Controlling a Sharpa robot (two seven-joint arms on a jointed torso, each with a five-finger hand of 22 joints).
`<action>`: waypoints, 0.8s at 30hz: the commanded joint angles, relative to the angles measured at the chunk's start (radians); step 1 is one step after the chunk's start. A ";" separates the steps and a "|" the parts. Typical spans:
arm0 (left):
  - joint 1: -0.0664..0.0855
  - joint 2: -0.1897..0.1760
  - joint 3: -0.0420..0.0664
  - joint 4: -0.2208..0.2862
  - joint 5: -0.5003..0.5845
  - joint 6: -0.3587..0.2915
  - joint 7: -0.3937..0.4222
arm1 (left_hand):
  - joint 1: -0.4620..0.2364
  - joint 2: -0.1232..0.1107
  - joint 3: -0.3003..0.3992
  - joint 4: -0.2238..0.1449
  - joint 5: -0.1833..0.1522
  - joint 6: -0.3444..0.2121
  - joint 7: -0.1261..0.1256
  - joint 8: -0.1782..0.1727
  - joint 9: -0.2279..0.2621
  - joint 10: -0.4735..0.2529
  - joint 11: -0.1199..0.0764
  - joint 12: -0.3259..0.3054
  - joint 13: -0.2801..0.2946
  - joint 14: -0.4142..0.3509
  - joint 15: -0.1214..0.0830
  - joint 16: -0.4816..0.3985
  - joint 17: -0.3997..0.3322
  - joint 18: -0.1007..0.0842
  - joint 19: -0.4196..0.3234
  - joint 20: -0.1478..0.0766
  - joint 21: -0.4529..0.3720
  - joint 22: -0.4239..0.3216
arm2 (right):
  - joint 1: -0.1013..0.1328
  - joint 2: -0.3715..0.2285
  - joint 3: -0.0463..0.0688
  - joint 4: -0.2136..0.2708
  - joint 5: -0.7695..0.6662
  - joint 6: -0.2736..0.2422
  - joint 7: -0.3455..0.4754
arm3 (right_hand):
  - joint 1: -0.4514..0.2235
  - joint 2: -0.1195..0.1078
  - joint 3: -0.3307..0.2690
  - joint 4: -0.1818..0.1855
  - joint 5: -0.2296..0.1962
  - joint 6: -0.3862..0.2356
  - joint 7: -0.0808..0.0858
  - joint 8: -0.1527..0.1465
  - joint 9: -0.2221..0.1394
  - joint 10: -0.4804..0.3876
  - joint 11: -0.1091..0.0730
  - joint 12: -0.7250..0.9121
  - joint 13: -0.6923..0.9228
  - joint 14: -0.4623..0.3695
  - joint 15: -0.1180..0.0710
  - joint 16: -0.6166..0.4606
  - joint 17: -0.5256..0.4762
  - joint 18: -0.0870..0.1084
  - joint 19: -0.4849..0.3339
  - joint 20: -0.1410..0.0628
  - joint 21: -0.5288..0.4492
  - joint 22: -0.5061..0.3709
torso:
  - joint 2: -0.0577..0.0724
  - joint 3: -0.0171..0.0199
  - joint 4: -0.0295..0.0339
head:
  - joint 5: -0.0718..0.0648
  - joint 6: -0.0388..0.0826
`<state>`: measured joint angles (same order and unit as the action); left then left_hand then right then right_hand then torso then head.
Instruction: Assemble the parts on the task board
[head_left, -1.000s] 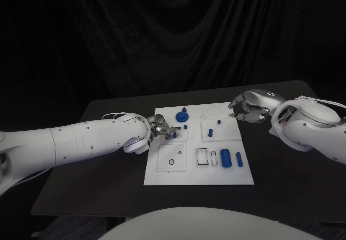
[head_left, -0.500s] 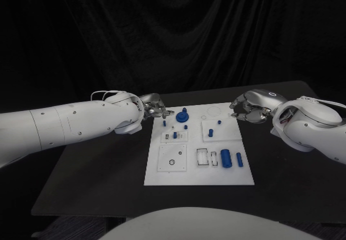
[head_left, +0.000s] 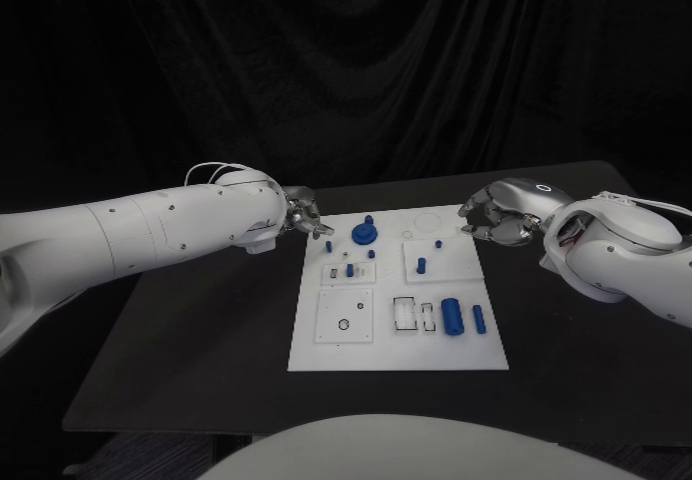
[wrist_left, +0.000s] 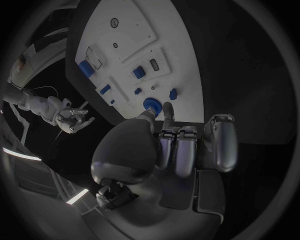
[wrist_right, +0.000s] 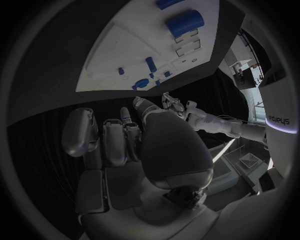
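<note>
Head view gives us the left hand (head_left: 303, 217) just off the far left corner of the task board (head_left: 397, 340), fingers curled in with nothing in them. Our right hand (head_left: 488, 221) sits near the board's far right corner, likewise curled in and empty. On the white board we see a round blue part (head_left: 364, 234) at the far end and a blue cylinder (head_left: 451, 315) nearer us.

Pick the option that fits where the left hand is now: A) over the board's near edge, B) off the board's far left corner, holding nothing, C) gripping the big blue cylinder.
B: the left hand sits beside the task board's far left corner, fingers holding nothing.
</note>
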<state>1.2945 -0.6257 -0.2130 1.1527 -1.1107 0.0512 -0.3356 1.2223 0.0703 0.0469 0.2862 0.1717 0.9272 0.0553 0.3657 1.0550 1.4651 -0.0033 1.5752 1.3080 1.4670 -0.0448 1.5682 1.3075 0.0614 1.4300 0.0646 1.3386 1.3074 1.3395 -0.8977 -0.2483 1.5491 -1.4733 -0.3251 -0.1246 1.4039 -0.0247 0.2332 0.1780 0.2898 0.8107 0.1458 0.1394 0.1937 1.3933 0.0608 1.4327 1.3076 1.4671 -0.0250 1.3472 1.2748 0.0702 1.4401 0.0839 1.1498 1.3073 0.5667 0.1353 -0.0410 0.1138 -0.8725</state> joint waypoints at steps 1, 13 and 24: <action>0.000 0.027 0.001 -0.040 -0.008 0.062 -0.006 | -0.026 -0.007 -0.016 0.004 -0.012 -0.002 0.001 0.020 0.028 0.106 -0.003 -0.004 0.263 0.104 -0.005 0.003 0.263 -0.005 0.003 -0.003 0.004 0.188 | -0.002 0.000 0.001 0.002 -0.002 -0.008 -0.005 | -0.006 0.002 0.006 0.003 0.006 0.010 0.000 -0.004 -0.001 -0.003 -0.004 -0.003 0.037 0.019 0.007 -0.004 0.000 0.016 -0.006 0.003 -0.005 0.148 | 0.002 -0.0024 -0.0004 | 0.001 0.000; -0.017 0.093 0.001 -0.134 -0.010 0.095 -0.009 | -0.140 0.010 -0.090 0.005 -0.085 -0.026 0.009 0.020 0.072 0.106 0.003 -0.004 0.263 0.104 0.000 0.003 0.263 -0.004 0.000 0.002 0.003 0.188 | -0.002 0.002 0.001 0.005 -0.002 -0.005 -0.005 | -0.004 0.003 0.008 0.002 0.010 0.011 0.000 -0.005 -0.002 -0.003 -0.004 -0.003 0.037 0.019 0.006 -0.004 0.000 0.016 -0.006 0.003 -0.006 0.147 | 0.006 -0.0038 -0.0013 | 0.002 0.000; -0.030 0.119 0.001 -0.180 -0.010 0.090 -0.012 | -0.144 0.015 -0.100 0.002 -0.085 -0.046 0.015 0.001 0.072 0.106 0.009 -0.004 0.263 0.104 0.004 0.003 0.263 0.000 -0.013 0.005 -0.016 0.182 | -0.002 0.001 0.001 0.007 -0.002 -0.001 -0.006 | -0.004 0.003 0.010 0.002 0.012 0.011 0.000 -0.006 -0.002 -0.002 -0.004 -0.002 0.038 0.019 0.006 -0.004 0.001 0.016 -0.006 0.003 -0.005 0.148 | 0.004 -0.0008 -0.0004 | 0.003 0.000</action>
<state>1.2664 -0.5101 -0.2129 0.9749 -1.1193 0.1303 -0.3478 1.0862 0.0877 -0.0469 0.2879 0.0899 0.8897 0.0714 0.3687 1.1267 1.4650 -0.0032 1.5752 1.3080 1.4670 -0.0448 1.5682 1.3075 0.0614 1.4227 0.0719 1.3258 1.3074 1.3395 -0.8966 -0.2483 1.5536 -1.4732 -0.3244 -0.1243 1.4039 -0.0247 0.2359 0.1807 0.2984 0.8179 0.1460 0.1394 0.1928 1.3933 0.0608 1.4327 1.3076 1.4671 -0.0250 1.3473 1.2746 0.0701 1.4401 0.0839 1.1498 1.3073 0.5723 0.1331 -0.0425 0.1155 -0.8725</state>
